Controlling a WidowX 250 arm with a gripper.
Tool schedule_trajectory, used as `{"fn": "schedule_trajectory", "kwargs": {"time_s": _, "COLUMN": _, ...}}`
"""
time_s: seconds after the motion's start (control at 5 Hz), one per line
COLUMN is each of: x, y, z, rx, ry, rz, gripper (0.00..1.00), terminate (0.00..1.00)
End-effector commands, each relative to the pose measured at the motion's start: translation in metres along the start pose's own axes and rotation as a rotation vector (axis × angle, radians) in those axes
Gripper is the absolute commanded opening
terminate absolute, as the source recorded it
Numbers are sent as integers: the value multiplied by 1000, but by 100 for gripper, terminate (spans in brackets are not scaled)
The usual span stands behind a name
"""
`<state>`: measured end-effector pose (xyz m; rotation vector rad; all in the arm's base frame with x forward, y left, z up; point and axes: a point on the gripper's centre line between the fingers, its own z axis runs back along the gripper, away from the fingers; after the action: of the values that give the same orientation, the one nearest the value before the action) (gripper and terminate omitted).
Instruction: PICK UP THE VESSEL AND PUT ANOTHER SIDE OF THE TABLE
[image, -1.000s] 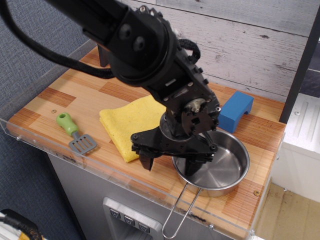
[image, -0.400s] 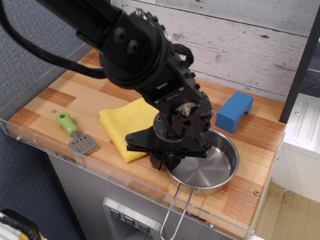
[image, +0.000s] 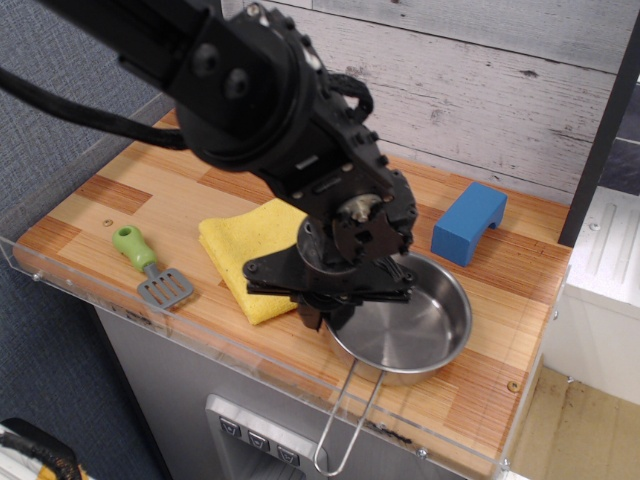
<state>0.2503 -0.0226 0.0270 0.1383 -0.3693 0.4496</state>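
- The gripper (image: 322, 312) sits at the near-left rim of the vessel (image: 415, 335), its black fingers drawn narrow on that rim; it appears to be clamping the pan's edge.
- The vessel is near the front edge of the table (image: 150, 200), toward the right half, its wire handle (image: 345, 425) jutting out past the clear acrylic rim (image: 200, 345). Whether its base is lifted off the wood or only tilted cannot be told for sure.
- By this view, the grasp looks done; the carry across and the set-down are left.
- Just left of the gripper lies a yellow cloth (image: 255, 250), and farther left a green-handled spatula (image: 148, 265); a blue block (image: 468, 222) stands behind the pan.
- The left side shows bare wood behind the spatula, a likely place for the pan.
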Motion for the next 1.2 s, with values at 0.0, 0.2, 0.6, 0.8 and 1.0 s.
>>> {"fn": "schedule_trajectory", "kwargs": {"time_s": 0.0, "x": 9, "y": -22, "z": 43, "rx": -122, "ry": -50, "rz": -21, "gripper": 0, "terminate": 0}}
{"fn": "schedule_trajectory", "kwargs": {"time_s": 0.2, "x": 13, "y": -39, "z": 83, "rx": -191, "ry": -109, "rz": -54, "gripper": 0, "terminate": 0}}
{"fn": "schedule_trajectory", "kwargs": {"time_s": 0.6, "x": 57, "y": -32, "z": 152, "rx": -249, "ry": -250, "rz": -3, "gripper": 0, "terminate": 0}}
{"fn": "schedule_trajectory", "kwargs": {"time_s": 0.8, "x": 96, "y": -7, "z": 159, "rx": -224, "ry": -290, "rz": 79, "gripper": 0, "terminate": 0}}
{"fn": "schedule_trajectory", "kwargs": {"time_s": 1.0, "x": 131, "y": 21, "z": 155, "rx": -200, "ry": -298, "rz": 161, "gripper": 0, "terminate": 0}}
